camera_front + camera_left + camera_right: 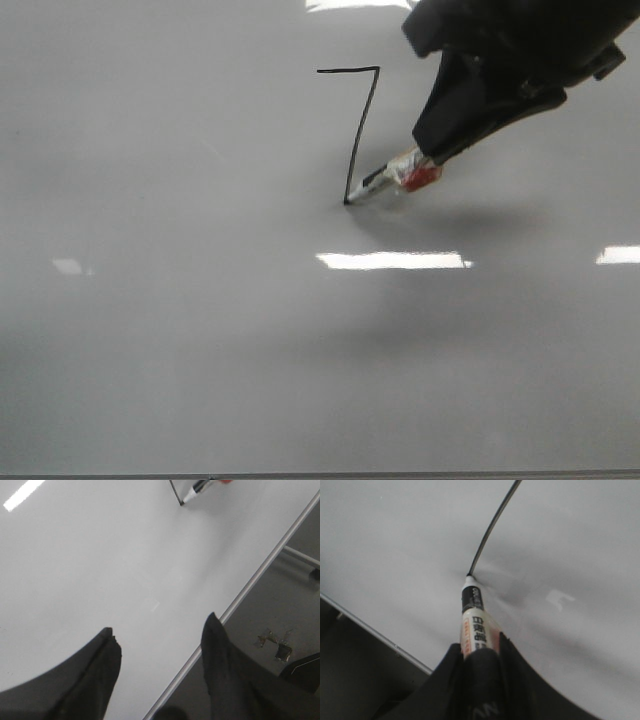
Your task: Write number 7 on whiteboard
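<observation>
The whiteboard (200,330) is glossy pale grey and fills the front view. A black number 7 (362,125) is drawn on it, with a short top stroke and a long slanted downstroke. My right gripper (432,160) is shut on a white marker (385,180) with a red band. The marker's tip touches the board at the bottom end of the downstroke. In the right wrist view the marker (474,625) sticks out of my right gripper (479,647) and its tip meets the line of the 7 (490,527). My left gripper (160,635) is open and empty over the board's edge.
Bright rectangular light reflections (392,260) lie on the board. The board's thin metal edge (250,582) runs diagonally in the left wrist view, with dark floor (290,610) beyond it. The board's edge (375,635) also shows in the right wrist view.
</observation>
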Available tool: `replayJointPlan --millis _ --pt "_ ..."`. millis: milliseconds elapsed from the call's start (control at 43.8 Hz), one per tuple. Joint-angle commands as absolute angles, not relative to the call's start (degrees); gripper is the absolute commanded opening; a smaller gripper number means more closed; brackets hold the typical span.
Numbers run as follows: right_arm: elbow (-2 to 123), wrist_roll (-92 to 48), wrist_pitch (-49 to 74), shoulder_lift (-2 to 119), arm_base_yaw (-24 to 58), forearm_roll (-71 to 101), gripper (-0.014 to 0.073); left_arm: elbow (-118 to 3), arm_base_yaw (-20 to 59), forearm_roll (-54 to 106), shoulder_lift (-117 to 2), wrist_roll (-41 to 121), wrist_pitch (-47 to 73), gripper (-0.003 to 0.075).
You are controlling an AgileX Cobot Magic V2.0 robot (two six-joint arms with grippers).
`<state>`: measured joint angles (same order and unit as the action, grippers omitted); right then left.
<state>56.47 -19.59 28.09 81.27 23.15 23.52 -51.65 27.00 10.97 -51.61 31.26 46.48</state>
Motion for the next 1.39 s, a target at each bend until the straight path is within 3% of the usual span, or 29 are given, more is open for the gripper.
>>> replayJointPlan --millis 0,228,457,822,1119,1233,1370 --pt "57.98 -20.16 22.55 78.38 23.39 22.86 -0.0060 -53.08 26.79 12.26 -51.08 30.80 42.45 0.0368" --pt "57.98 -24.39 29.87 69.26 28.40 22.86 -0.0060 -53.86 28.08 15.66 -51.88 36.62 42.69 0.0375" --pt "57.98 -37.53 44.15 62.12 36.64 22.91 -0.0060 -56.25 34.32 26.27 -56.70 49.64 45.66 0.0519" --pt "57.98 -39.00 46.01 59.27 40.70 25.45 -0.0060 -59.00 45.00 34.03 -67.73 57.11 44.59 0.0513" --pt "57.98 -39.00 45.66 59.27 40.70 25.65 -0.0060 -58.99 46.10 35.02 -73.60 57.11 42.16 0.0511" --pt "57.98 -39.00 45.66 59.27 40.70 25.65 -0.0060 -58.99 46.10 35.04 -74.30 57.11 41.86 0.0444" --pt "57.98 -39.00 45.37 59.27 40.70 25.65 -0.0060 -58.99 46.10 35.69 -74.39 57.11 40.05 0.0280"
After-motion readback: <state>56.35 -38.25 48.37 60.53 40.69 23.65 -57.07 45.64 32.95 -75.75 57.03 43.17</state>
